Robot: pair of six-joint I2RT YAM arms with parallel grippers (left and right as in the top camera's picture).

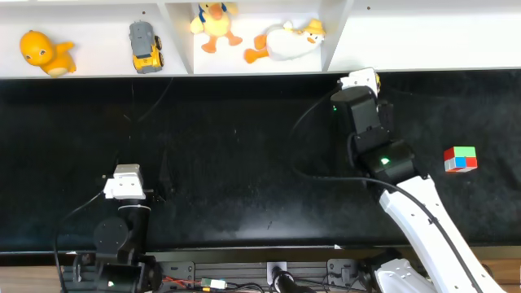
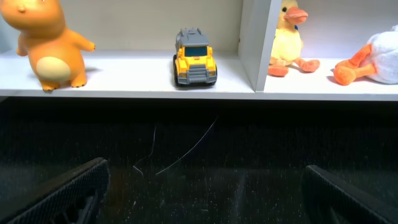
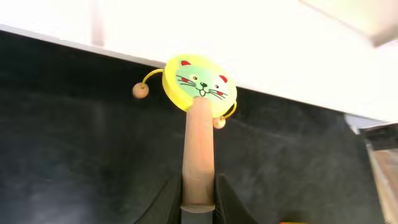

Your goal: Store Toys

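Four toys sit on the shelf (image 1: 181, 32) by my count; what is each arm doing? (desk)

Starting at the left: my left gripper (image 2: 205, 167) is held well above the near side of the black mat (image 1: 244, 163), fingers spread wide with nothing between them. It faces the far shelf. There the orange figure (image 2: 46, 43) and the yellow truck (image 2: 194, 56) share the left compartment, and the yellow duck (image 2: 288, 40) and the white goose (image 2: 379, 62) lie in the next one along. (me)

And the right? (desk)

My right gripper (image 3: 199, 202) is pinching the wooden handle of the rattle drum (image 3: 199, 84). The cat-faced head points at the shelf's front edge, just short of it, near the divider to the right of the goose. Farther right, a colour cube (image 1: 461, 159) lies on the mat, well apart from both arms. (me)

Which step, then? (desk)

I judge it the placing of the drum: held at the shelf, not yet set down. Next I'd need to raise the head over the lip, push it in, lower it onto the board, then part the fingers and back straight out so the beads don't snag. The cube looks to be the one left after that, and the right arm stands nearer to it (me)
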